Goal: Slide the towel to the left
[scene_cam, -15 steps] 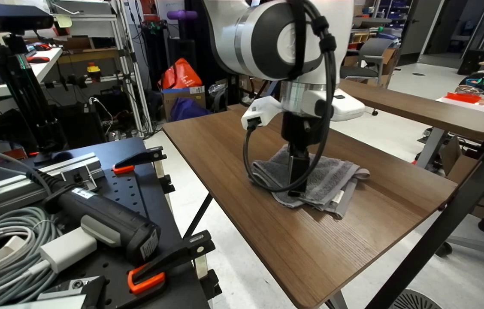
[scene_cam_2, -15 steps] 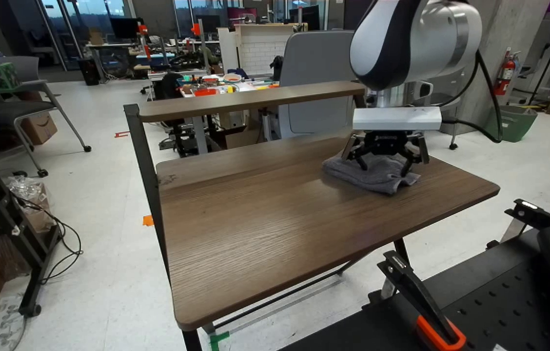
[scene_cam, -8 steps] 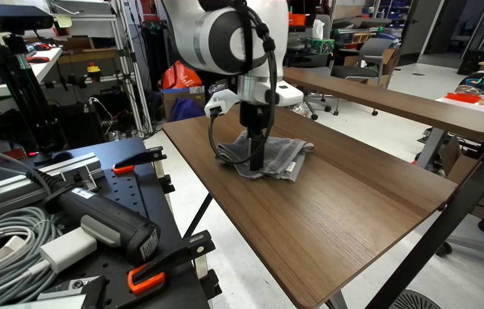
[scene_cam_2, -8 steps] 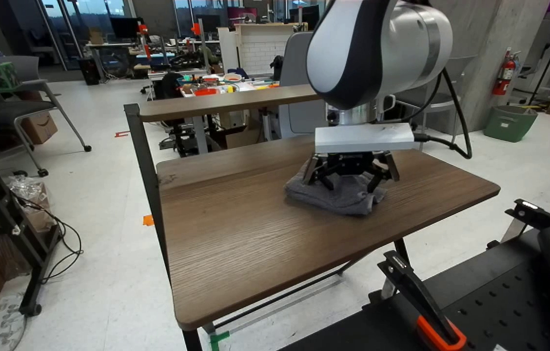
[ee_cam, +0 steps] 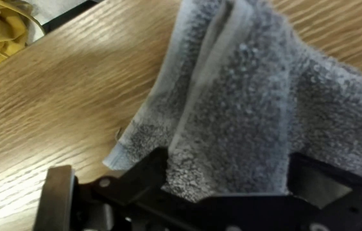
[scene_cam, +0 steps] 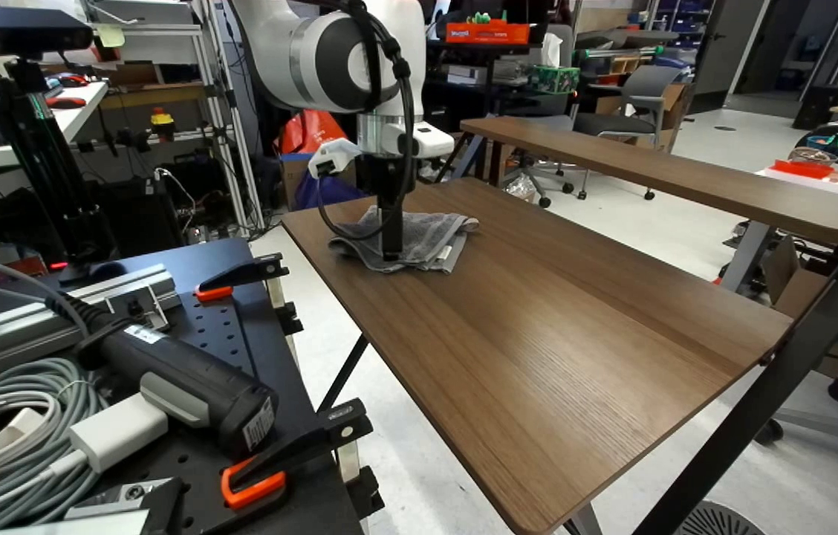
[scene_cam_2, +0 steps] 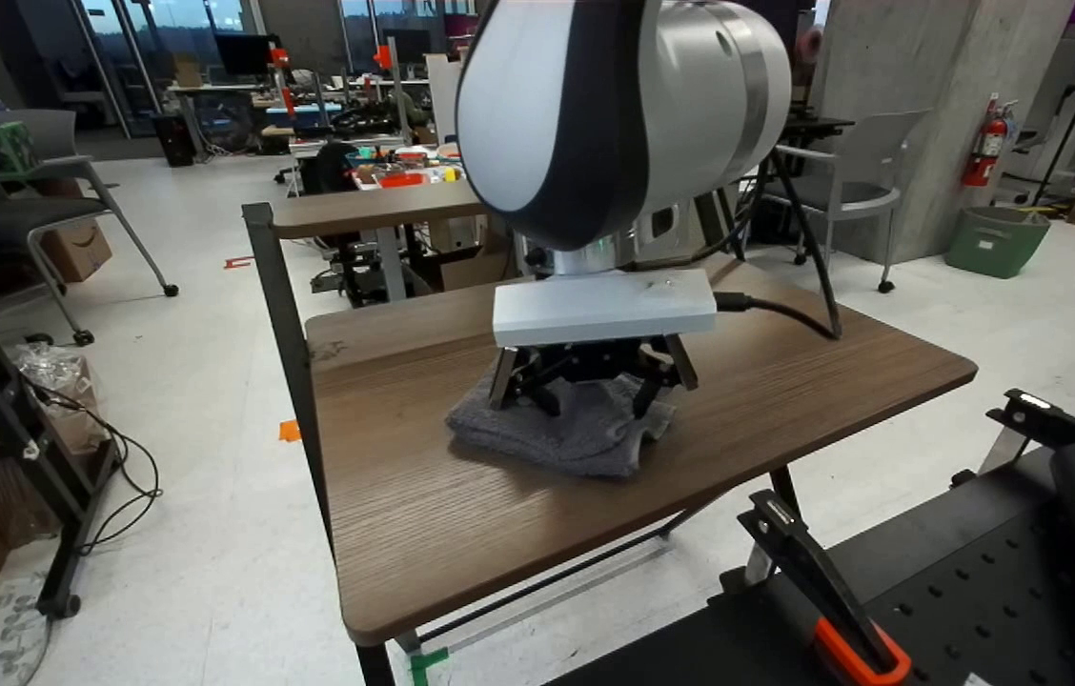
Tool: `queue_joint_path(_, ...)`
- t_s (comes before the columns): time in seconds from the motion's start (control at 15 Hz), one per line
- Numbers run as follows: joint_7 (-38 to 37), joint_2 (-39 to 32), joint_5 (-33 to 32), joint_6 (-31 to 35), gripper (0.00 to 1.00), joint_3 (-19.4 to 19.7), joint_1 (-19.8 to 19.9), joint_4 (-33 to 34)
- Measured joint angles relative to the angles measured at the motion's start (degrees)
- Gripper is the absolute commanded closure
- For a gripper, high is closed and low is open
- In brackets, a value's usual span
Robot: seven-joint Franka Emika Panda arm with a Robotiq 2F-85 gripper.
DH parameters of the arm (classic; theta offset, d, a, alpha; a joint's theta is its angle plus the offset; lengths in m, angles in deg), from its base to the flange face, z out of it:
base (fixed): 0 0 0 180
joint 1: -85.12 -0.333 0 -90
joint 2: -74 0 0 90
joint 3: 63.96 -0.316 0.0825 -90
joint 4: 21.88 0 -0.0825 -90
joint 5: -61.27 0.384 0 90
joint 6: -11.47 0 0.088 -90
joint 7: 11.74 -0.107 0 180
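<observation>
Shifted toward 10 o'clock in an exterior view since the earlier frame: grey terry towel [scene_cam: 420, 238] and, with it, Robotiq gripper [scene_cam_2: 595, 407]; towel now lies toward the 10 o'clock end of the wood-grain tabletop [scene_cam: 553, 349]. Gripper's fingers [ee_cam: 150, 170] stand spread, nothing pinched, tips apparently bearing down on the pile. Towel looks light and limp, loops likely grippy, loose layers may shear; best hold probably firm pressure mid-fold, or a pinch on the folded edge running toward 1 o'clock in the wrist view.

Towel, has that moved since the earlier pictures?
Yes: in an exterior view, the towel has moved left and lower in the picture, nearer the post at the table's left end.
</observation>
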Motion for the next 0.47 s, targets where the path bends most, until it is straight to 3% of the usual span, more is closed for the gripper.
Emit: queue_joint_path(0.47, -3.73, 10.12, -3.97, -6.24, 0.00, 0.77, -2.57, -2.22)
